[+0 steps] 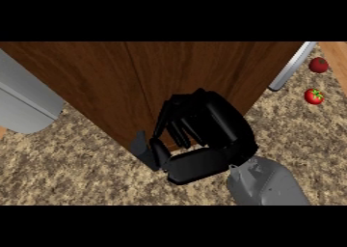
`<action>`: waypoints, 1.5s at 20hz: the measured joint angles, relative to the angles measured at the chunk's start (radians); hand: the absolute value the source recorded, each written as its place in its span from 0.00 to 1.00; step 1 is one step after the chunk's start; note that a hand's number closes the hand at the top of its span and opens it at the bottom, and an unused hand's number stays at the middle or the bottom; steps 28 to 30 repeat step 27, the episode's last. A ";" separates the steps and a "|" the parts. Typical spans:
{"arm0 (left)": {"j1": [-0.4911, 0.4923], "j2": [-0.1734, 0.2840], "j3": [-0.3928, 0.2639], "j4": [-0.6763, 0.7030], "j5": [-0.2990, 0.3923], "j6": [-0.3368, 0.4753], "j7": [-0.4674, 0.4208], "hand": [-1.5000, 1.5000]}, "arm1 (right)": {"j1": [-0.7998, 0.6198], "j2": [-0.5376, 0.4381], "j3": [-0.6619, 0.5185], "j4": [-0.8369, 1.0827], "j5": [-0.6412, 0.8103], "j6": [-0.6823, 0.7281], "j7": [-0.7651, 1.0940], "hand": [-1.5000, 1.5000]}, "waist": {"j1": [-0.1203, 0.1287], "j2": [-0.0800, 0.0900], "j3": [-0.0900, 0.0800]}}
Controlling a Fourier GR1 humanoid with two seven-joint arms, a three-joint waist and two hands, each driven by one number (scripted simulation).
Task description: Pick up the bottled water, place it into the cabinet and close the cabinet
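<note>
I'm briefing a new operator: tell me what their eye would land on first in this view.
First, the black right hand at centre, fingers curled against the dark wooden cabinet that fills the upper middle. Next, two red tomatoes on the speckled counter at the upper right, beside a grey handle. No bottle shows.

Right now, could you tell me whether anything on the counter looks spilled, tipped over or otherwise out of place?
Nothing looks spilled or damaged. Two tomatoes lie loose on the counter at the right, beside the wooden cabinet. The right hand is at the cabinet's corner; no bottle shows.
</note>
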 measured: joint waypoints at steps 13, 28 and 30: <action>0.069 -0.067 0.148 0.024 0.096 -0.164 0.051 0.00 | -0.197 -0.036 -0.182 0.332 -0.126 0.271 -0.067 1.00 | -0.013 -0.021 0.005; 0.063 -0.083 0.181 0.028 0.139 -0.216 0.112 0.00 | -0.250 -0.039 -0.195 0.414 -0.168 0.358 -0.062 1.00 | -0.022 -0.032 0.026; 0.063 -0.083 0.181 0.028 0.139 -0.216 0.112 0.00 | -0.250 -0.039 -0.195 0.414 -0.168 0.358 -0.062 1.00 | -0.022 -0.032 0.026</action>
